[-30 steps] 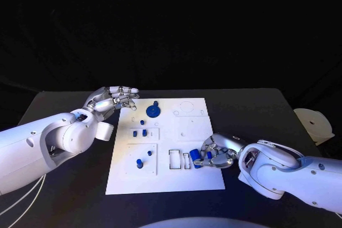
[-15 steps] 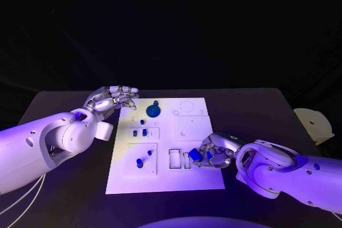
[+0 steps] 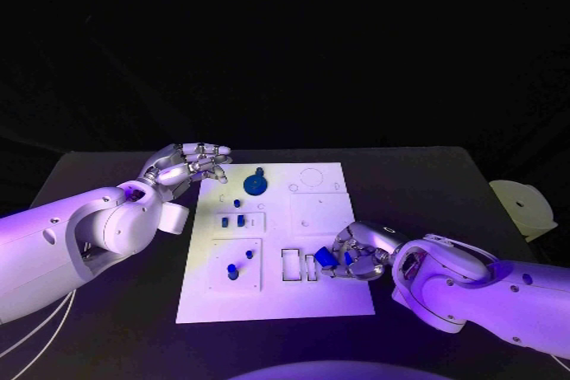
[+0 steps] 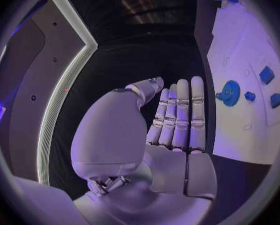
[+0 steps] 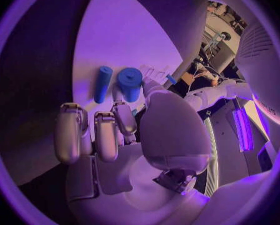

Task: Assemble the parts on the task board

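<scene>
Two silver robot hands at a flat white task board on a black worktop.
The right hand grips a small blue block beside rectangular slots; the left hand hovers at the board's far corner, fingers straight, together, holding nothing.

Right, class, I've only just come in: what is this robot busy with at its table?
It is fitting small blue parts into a white task board on a black table. The right robot hand holds a blue part at the board's near right side, beside the rectangular slots. The left robot hand hovers empty by the board's far left corner, near a blue gear.
</scene>
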`<state>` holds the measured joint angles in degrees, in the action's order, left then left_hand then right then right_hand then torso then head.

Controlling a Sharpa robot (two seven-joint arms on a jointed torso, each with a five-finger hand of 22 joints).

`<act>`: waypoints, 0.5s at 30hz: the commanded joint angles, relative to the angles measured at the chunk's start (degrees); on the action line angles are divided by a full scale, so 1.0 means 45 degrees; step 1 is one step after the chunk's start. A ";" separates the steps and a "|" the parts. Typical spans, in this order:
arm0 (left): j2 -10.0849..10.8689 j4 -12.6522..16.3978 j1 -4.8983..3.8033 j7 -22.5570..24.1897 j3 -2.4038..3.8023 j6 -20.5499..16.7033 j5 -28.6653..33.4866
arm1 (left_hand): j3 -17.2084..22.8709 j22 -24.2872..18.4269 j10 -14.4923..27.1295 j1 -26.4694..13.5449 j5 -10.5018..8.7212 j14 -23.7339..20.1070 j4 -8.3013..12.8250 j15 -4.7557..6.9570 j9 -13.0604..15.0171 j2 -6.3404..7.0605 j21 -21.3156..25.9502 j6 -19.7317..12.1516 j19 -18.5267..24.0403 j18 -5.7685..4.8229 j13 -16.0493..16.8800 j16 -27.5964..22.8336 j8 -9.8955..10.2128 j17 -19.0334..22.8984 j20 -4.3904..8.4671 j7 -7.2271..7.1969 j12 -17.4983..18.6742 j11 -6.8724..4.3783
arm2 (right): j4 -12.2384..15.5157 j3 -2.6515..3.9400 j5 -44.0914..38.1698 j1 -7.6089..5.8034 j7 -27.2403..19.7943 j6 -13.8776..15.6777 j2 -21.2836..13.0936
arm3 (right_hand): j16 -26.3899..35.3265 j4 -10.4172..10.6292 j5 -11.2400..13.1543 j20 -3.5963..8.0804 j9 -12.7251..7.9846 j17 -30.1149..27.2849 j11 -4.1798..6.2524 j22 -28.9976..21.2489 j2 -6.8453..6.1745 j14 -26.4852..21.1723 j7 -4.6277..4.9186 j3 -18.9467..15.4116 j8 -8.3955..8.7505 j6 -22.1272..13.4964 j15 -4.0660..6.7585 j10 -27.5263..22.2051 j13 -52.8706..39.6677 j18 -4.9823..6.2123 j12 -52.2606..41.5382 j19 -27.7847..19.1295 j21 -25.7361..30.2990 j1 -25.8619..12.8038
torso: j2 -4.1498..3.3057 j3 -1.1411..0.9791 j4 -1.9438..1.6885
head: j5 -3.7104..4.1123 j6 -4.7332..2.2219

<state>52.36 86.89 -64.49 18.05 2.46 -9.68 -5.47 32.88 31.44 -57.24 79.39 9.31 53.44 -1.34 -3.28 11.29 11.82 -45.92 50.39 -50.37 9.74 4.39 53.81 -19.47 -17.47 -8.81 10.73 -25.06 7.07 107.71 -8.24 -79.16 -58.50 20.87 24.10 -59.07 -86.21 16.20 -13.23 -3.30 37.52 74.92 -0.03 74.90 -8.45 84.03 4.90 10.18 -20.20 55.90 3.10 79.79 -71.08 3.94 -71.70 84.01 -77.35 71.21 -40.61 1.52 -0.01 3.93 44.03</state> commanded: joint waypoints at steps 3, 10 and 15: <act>-0.0024 0.0018 -0.0001 0.0015 0.0006 0.0245 0.0023 | -0.0037 -0.0017 -0.0035 -0.0082 0.0085 -0.0002 -0.0019 -0.0095 -0.0014 -0.0104 0.0051 0.0010 0.0070 0.0155 -0.0018 -0.0050 0.0040 0.0022 -0.0036 0.0108 0.0077 0.0081 | 0.0205 -0.0037 0.1665 0.0013 -0.0005 0.0617 -0.0002 | -0.0079 -0.0057 0.0023 0.0159 0.0097 0.1097 0.0085 0.2274 0.0484 0.0900 -0.0213 0.0417 -0.0103 0.0303 0.0174 0.0122 -0.0041 -0.0286 -0.0064 0.0161 -0.0200 0.0681 | 0.0005 0.0003 -0.0027 | -0.0047 -0.0018; -0.0042 -0.0010 0.0000 -0.0016 0.0005 0.0267 0.0023 | -0.0039 -0.0022 -0.0032 -0.0107 0.0085 -0.0002 -0.0038 -0.0101 -0.0016 -0.0117 0.0060 0.0005 0.0070 0.0153 -0.0021 -0.0051 0.0043 0.0025 -0.0041 0.0113 0.0082 0.0085 | 0.0400 -0.0015 0.2405 -0.0224 -0.0413 0.1212 -0.0017 | -0.0116 -0.0050 0.0072 0.0196 0.0125 0.1197 0.0139 0.2309 0.0573 0.0920 -0.0275 0.0586 -0.0117 0.0417 0.0215 0.0140 -0.0003 -0.0301 -0.0009 0.0194 -0.0265 0.0792 | 0.0009 0.0017 -0.0004 | -0.0089 -0.0025; -0.0074 -0.0021 0.0001 -0.0016 0.0004 0.0274 0.0023 | -0.0039 -0.0022 -0.0032 -0.0107 0.0085 -0.0002 -0.0038 -0.0101 -0.0016 -0.0117 0.0060 0.0005 0.0070 0.0153 -0.0021 -0.0051 0.0043 0.0025 -0.0041 0.0113 0.0082 0.0085 | 0.0476 -0.0001 0.2538 -0.0321 -0.0560 0.1308 0.0045 | -0.0131 -0.0037 0.0080 0.0206 0.0130 0.1238 0.0150 0.2318 0.0594 0.0928 -0.0285 0.0626 -0.0115 0.0445 0.0226 0.0156 -0.0010 -0.0305 -0.0011 0.0202 -0.0279 0.0800 | 0.0010 0.0009 -0.0011 | -0.0095 -0.0067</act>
<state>52.19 86.74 -64.49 17.83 2.45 -9.51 -5.47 32.88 31.39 -57.24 79.09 9.31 53.44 -1.34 -3.29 11.29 11.51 -45.93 50.39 -50.37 9.74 4.37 53.81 -19.47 -17.43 -8.81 10.73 -25.06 7.07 109.64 -8.26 -69.80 -59.90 19.95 28.52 -59.01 -86.43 15.98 -13.15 -2.87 37.62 74.91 0.42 74.95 -8.32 83.82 5.10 12.63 -20.34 56.10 3.71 80.36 -71.14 3.05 -71.91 84.00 -78.42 72.29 -40.57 1.55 -0.05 3.50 43.85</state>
